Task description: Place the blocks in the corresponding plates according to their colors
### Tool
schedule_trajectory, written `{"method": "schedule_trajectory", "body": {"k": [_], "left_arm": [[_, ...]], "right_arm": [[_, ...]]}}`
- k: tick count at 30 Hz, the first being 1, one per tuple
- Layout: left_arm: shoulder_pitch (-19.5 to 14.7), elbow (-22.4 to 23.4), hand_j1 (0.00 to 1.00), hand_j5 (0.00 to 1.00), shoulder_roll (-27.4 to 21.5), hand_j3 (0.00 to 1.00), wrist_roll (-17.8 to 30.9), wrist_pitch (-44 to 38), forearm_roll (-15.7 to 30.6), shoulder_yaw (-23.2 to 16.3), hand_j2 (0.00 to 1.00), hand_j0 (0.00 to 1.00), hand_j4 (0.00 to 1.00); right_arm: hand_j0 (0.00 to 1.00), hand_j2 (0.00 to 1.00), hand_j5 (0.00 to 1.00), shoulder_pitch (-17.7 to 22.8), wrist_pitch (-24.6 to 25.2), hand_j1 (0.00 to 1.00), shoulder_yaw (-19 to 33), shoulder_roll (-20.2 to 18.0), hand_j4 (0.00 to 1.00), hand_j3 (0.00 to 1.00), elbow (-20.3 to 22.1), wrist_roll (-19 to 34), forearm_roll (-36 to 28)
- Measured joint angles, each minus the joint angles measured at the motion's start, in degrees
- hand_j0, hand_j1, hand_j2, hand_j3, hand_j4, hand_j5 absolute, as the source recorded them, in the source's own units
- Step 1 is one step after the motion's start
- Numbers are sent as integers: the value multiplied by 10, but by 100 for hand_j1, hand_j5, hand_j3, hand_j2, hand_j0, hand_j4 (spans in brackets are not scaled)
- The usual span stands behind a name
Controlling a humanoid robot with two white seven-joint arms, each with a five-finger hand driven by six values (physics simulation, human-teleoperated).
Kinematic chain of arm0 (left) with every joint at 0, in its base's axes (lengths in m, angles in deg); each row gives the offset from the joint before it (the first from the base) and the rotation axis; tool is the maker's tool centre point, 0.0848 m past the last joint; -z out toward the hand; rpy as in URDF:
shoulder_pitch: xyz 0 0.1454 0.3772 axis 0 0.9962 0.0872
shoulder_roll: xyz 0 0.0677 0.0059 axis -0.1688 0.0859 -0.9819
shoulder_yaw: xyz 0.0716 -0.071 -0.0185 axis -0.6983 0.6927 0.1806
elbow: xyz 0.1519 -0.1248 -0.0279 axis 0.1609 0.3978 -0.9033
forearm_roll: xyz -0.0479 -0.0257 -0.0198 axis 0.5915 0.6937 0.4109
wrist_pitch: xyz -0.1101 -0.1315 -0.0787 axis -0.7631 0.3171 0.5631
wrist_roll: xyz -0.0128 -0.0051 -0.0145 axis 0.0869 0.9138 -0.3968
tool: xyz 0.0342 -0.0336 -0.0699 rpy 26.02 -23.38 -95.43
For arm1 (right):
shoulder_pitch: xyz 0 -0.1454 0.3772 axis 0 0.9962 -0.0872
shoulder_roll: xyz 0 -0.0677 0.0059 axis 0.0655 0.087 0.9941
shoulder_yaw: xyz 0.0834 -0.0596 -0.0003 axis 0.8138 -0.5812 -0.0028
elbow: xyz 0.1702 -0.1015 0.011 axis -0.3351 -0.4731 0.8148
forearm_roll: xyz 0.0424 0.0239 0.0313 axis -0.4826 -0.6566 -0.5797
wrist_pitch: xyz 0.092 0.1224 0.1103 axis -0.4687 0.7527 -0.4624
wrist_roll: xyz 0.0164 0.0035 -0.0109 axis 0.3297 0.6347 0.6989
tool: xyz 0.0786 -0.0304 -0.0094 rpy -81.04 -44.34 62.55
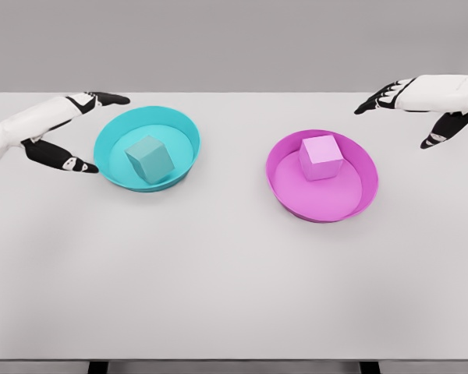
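The teal block [150, 159] sits in the teal plate [183, 127], the pink block [321, 157] in the pink plate [359, 191]. Left hand [58, 132] and right hand [425, 105] flank them over the surface [218, 273], fingers spread wide, holding nothing.

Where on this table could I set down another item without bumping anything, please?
The widest bare stretch is the front of the table, below both plates. A narrower gap lies between the teal plate and the magenta plate. It is crowded beside the left hand and near the right hand.
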Motion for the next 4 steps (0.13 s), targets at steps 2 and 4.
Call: {"method": "schedule_trajectory", "body": {"k": [2,4], "left_arm": [[0,0,100,100,-1,100,0,0,0,1,100,100,100],[0,0,100,100,-1,100,0,0,0,1,100,100,100]], "right_arm": [[100,100,100,1,0,100,0,0,100,100,0,0,0],[100,100,100,1,0,100,0,0,100,100,0,0,0]]}}
